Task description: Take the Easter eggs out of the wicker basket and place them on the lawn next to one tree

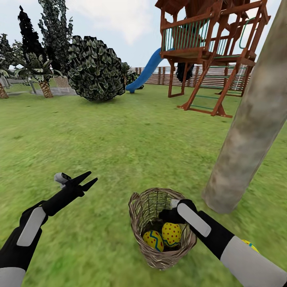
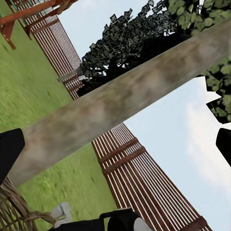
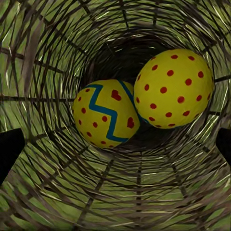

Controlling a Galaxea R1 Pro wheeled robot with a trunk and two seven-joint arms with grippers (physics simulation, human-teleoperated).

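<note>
Reaching into the upright wicker basket point(image 1: 161, 227), right jaws gape above 2 Easter eggs point(image 3: 139, 103).

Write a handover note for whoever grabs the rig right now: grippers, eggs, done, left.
Left gripper: open, empty, hanging over the lawn.
Right gripper: open, reaching down into the wicker basket, nothing gripped.
In the basket: zigzag egg and dotted egg, side by side at the bottom.
A yellow object, partly hidden behind the right forearm, lies on the grass near the tree; probably egg one.
Left: lift both eggs out and set them by that trunk.
</note>
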